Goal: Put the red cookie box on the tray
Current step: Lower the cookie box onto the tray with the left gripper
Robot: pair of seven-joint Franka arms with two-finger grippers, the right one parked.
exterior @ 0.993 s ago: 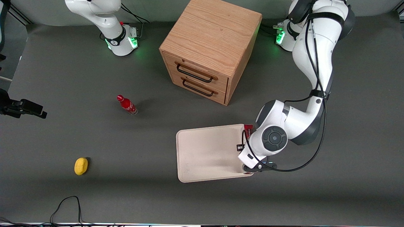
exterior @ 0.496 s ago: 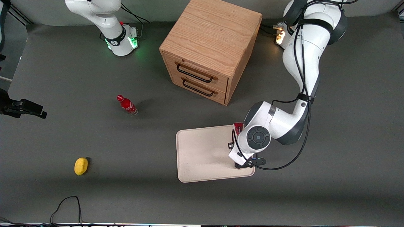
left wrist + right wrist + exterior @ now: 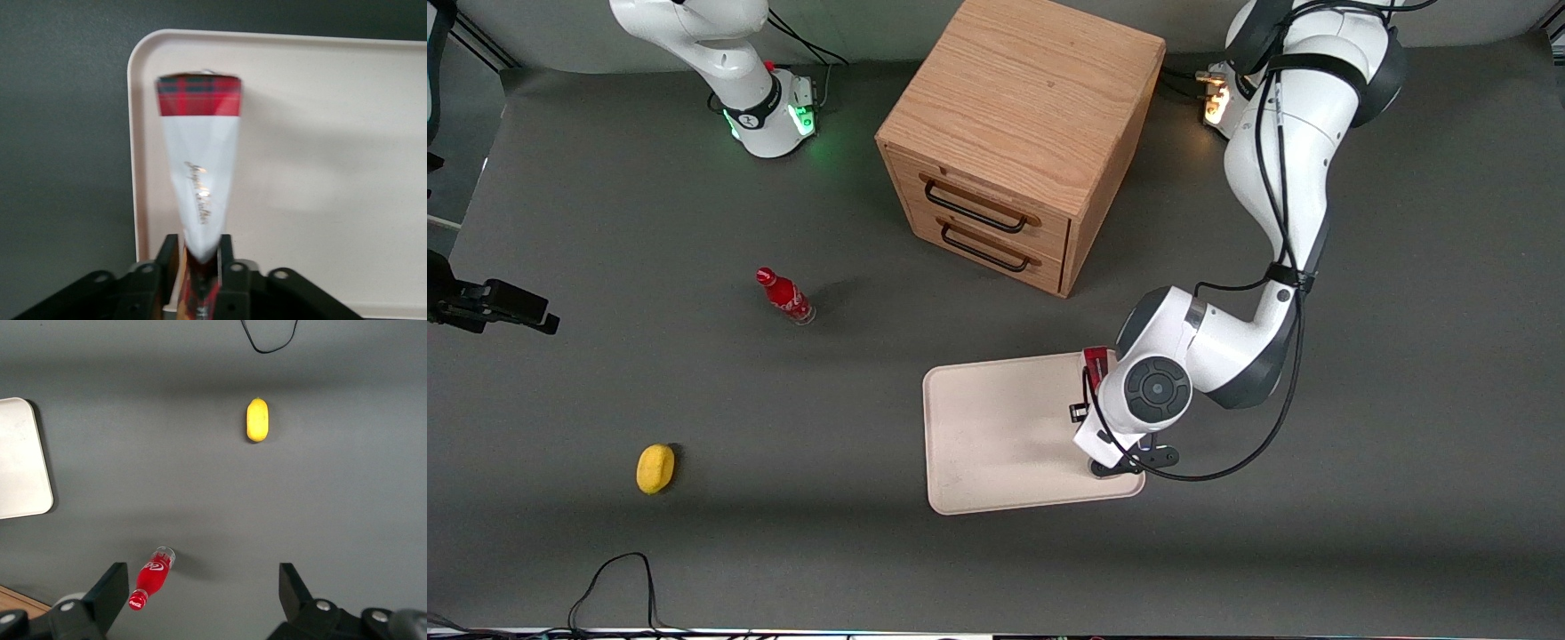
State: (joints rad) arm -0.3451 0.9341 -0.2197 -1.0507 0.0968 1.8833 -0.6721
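My arm reached down from its base and bent at the elbow, so that my hand (image 3: 199, 267) hung over the tray (image 3: 996, 427), above the edge lying toward the working arm's end of the surface (image 3: 694, 533). My fingers (image 3: 167, 260) were clamped on the red cookie box (image 3: 200, 180), which stretched away from the hand over the tray's cream floor; I could not tell whether it touched the tray. The box showed a white face with gold script and a red tartan band at its end. In the front view only a sliver of red peeked out beside my wrist. The wooden drawer cabinet (image 3: 1018, 133) stood farther from the front camera, the small red bottle (image 3: 784, 296) and a yellow lemon (image 3: 655, 468) well apart toward the parked arm's end.
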